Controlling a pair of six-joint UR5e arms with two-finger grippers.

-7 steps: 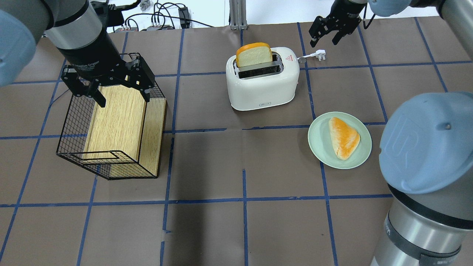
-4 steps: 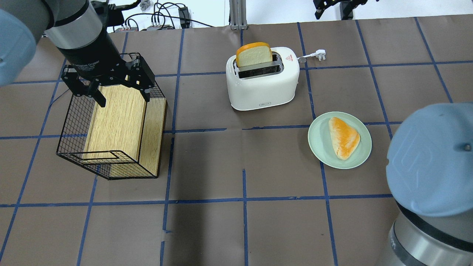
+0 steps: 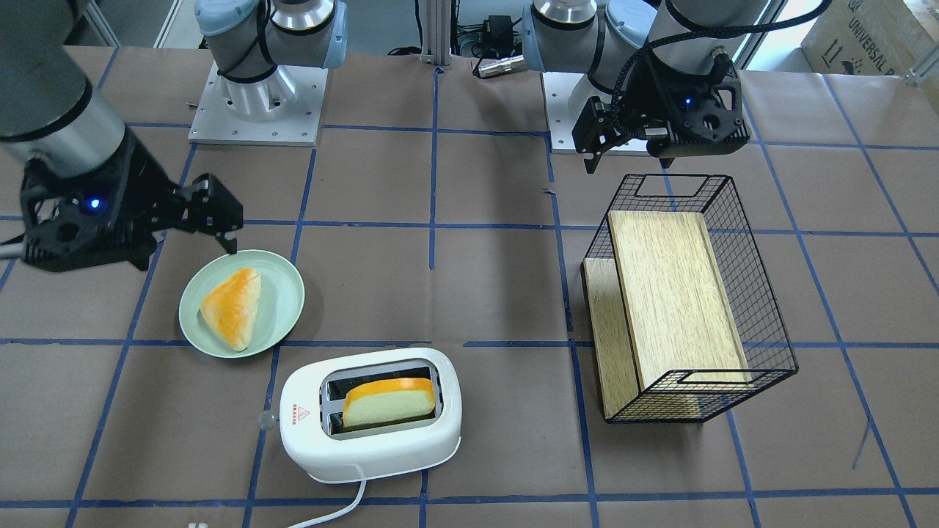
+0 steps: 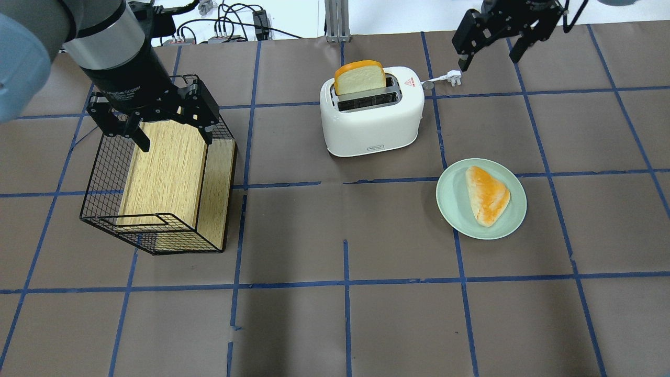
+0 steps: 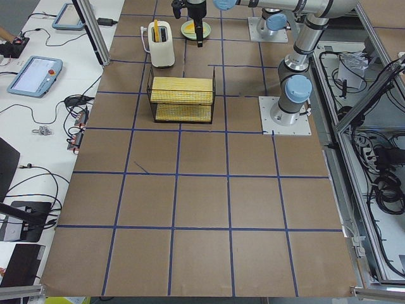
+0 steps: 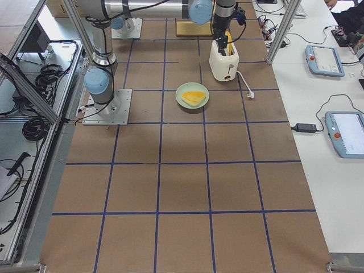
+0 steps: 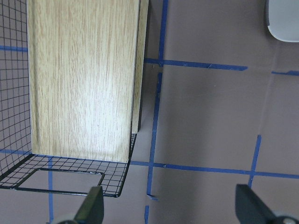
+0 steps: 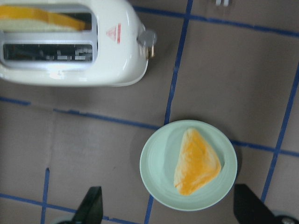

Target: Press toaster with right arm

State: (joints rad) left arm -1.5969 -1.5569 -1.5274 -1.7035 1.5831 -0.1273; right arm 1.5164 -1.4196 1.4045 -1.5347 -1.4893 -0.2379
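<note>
The white toaster point(image 4: 371, 120) stands at the far middle of the table, with a bread slice point(image 4: 360, 77) upright in its far slot. Its clear knob point(image 4: 428, 84) is on the end nearest my right arm. My right gripper point(image 4: 490, 52) is open and empty, held high and to the right of the toaster, apart from it. In the front-facing view the right gripper point(image 3: 213, 220) hangs by the plate. The right wrist view shows the toaster point(image 8: 70, 56) at top left. My left gripper point(image 4: 172, 133) is open and empty over the wire basket point(image 4: 104, 173).
A pale green plate point(image 4: 515, 220) with a triangular pastry point(image 4: 487, 195) lies right of and nearer than the toaster. The wire basket holds a wooden box point(image 4: 167, 173). The toaster's cord plug point(image 4: 454, 77) lies beyond the knob.
My right gripper went up to the view's top edge, then came back a little further right. The right arm's big elbow left the lower right corner. The left arm has not moved.
</note>
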